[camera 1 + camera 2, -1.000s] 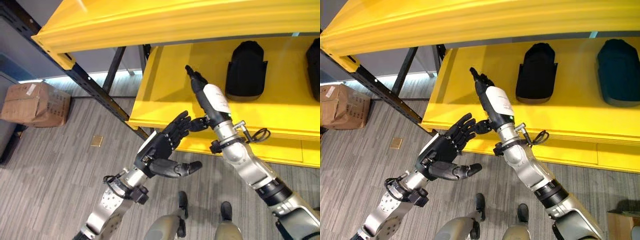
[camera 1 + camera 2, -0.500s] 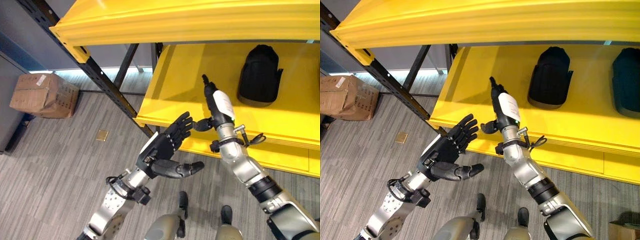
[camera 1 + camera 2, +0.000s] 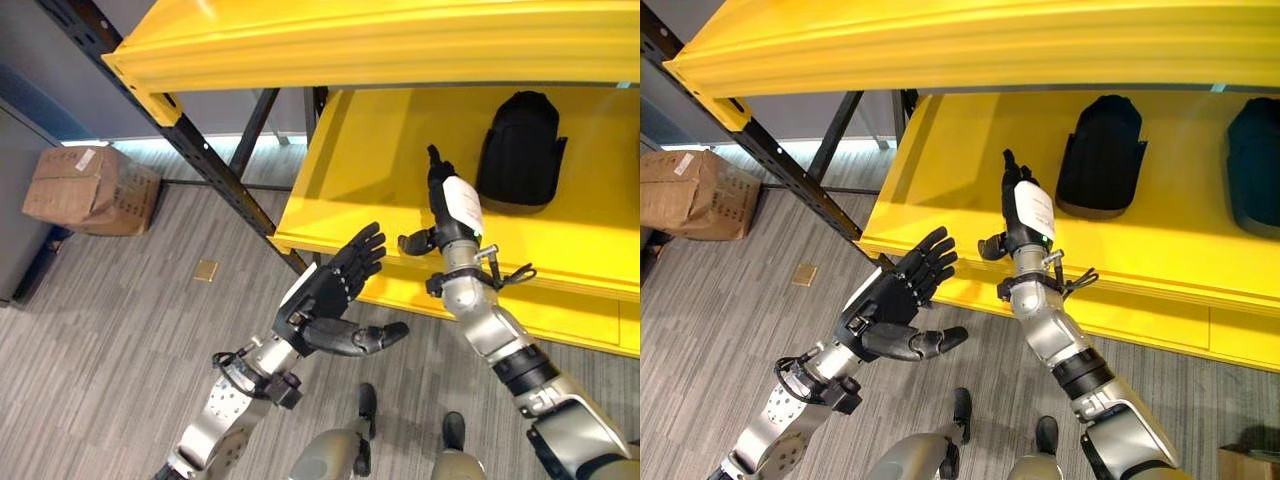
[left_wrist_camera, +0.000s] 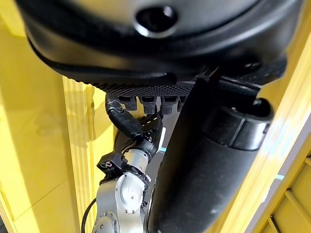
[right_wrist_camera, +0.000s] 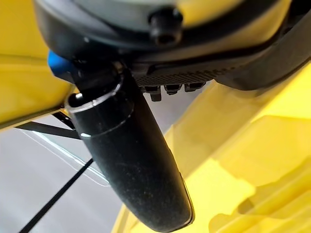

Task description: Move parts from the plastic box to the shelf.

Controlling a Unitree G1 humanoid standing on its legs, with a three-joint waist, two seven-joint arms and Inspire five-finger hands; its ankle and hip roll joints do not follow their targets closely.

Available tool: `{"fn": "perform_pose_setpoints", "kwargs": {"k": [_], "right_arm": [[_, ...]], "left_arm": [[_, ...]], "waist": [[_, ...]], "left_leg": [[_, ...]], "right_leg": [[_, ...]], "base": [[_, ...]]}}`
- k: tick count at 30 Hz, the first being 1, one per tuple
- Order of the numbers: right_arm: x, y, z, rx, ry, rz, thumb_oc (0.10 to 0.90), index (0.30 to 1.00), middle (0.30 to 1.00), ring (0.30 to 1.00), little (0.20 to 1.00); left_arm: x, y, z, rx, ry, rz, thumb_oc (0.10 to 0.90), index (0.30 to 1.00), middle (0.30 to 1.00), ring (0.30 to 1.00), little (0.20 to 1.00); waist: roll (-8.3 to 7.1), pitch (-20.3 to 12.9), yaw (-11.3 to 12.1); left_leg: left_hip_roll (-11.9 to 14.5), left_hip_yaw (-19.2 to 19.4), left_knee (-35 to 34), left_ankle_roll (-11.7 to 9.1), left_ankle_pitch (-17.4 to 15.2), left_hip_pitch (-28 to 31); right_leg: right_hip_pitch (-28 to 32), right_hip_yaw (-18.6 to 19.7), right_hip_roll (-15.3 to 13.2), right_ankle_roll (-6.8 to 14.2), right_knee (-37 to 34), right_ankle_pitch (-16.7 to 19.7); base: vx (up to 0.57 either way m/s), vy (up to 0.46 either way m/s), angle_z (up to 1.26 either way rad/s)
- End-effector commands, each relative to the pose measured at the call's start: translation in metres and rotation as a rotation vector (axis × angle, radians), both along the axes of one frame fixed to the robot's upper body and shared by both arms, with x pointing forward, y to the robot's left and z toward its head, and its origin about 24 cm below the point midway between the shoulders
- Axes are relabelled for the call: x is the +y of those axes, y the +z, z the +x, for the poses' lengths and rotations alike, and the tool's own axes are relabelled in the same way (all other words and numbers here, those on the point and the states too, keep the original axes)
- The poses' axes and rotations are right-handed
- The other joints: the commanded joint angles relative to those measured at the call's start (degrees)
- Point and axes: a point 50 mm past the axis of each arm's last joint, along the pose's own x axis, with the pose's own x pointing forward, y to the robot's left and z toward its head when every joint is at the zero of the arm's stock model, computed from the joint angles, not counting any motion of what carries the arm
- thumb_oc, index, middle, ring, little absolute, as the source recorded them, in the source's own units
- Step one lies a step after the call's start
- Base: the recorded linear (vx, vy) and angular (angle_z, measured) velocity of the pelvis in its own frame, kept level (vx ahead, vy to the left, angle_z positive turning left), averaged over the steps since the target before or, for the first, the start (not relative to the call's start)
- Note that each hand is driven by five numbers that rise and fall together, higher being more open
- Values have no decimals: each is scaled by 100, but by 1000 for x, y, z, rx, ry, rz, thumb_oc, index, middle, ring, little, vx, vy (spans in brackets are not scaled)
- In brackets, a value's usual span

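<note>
Right hand [image 3: 447, 205] raised over the yellow shelf [image 3: 370, 170], fingers [image 3: 1012, 172] straight and together, clamped on nothing, tips pointing into the shelf. Just beyond those fingertips, toward the robot's right, 1 black part [image 3: 520, 148] resting on the shelf board; another dark part [image 3: 1252, 165] farther right. Left hand [image 3: 325, 300] below the shelf's front edge, fingers [image 3: 366, 252] spread apart and straight, thumb out, empty. Well off to the left of the left hand, a cardboard box [image 3: 90, 190] on the floor.
</note>
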Motion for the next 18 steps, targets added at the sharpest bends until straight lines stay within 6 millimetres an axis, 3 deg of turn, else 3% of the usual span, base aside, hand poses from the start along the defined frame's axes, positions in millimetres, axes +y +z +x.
{"fn": "perform_pose_setpoints", "kwargs": {"k": [1,18], "right_arm": [[26,47,16,-143,69,53,900,1000,1000,1000,1000],[0,30,28,-60,-107,119,900,1000,1000,1000,1000]], "left_arm": [[-12,29,0,-162,-47,-89,900,1000,1000,1000,1000],[-16,31,2,-190,-49,-69,900,1000,1000,1000,1000]], "waist": [[-294,-640,222],[-358,-609,229]], "left_leg": [[-2,41,7,-88,-522,326],[45,31,12,-97,-518,366]], "right_leg": [[-672,32,-132,-364,774,-152],[-629,45,-87,-382,795,-149]], "base": [[0,0,0],[0,0,0]]}}
